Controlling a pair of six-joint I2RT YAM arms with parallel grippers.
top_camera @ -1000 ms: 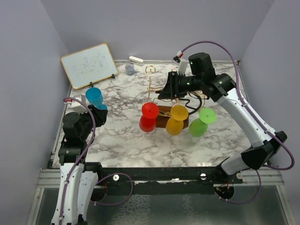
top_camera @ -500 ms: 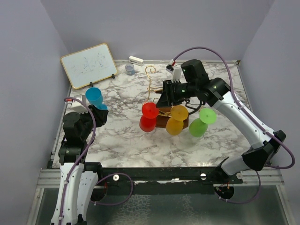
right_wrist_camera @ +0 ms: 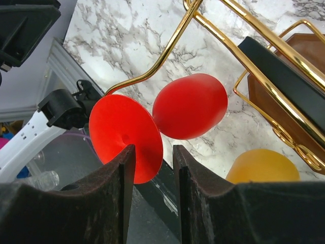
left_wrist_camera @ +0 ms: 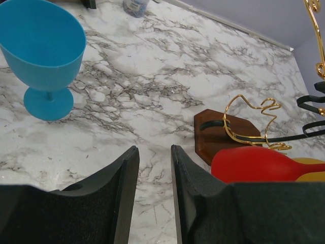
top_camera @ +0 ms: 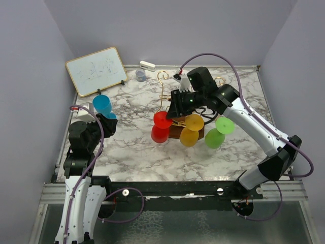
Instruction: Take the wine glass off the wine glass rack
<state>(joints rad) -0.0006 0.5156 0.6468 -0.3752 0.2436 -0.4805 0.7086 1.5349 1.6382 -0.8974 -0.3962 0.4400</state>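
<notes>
The wine glass rack (top_camera: 162, 84) (right_wrist_camera: 167, 48) is a gold wire stand on a brown wooden base (left_wrist_camera: 216, 134) mid-table. A red wine glass (top_camera: 162, 120) (right_wrist_camera: 190, 112) (left_wrist_camera: 256, 165) hangs upside down from its left arm, with a yellow one (top_camera: 193, 123) and a green one (top_camera: 224, 126) beside it. My right gripper (top_camera: 174, 111) (right_wrist_camera: 152, 152) is open just above the red glass's foot, whose rim shows in the gap between the fingers. My left gripper (top_camera: 108, 123) (left_wrist_camera: 154, 152) stays open and empty over the marble at the left.
A blue wine glass (top_camera: 102, 105) (left_wrist_camera: 43, 46) stands upright on the table just beyond my left gripper. A whiteboard (top_camera: 96, 70) leans at the back left, with a small grey cup (top_camera: 140, 75) and a white object (top_camera: 147, 65) by the back wall.
My right gripper has swung left and down from behind the rack to the red glass's foot. The left arm and the glasses have not moved.
</notes>
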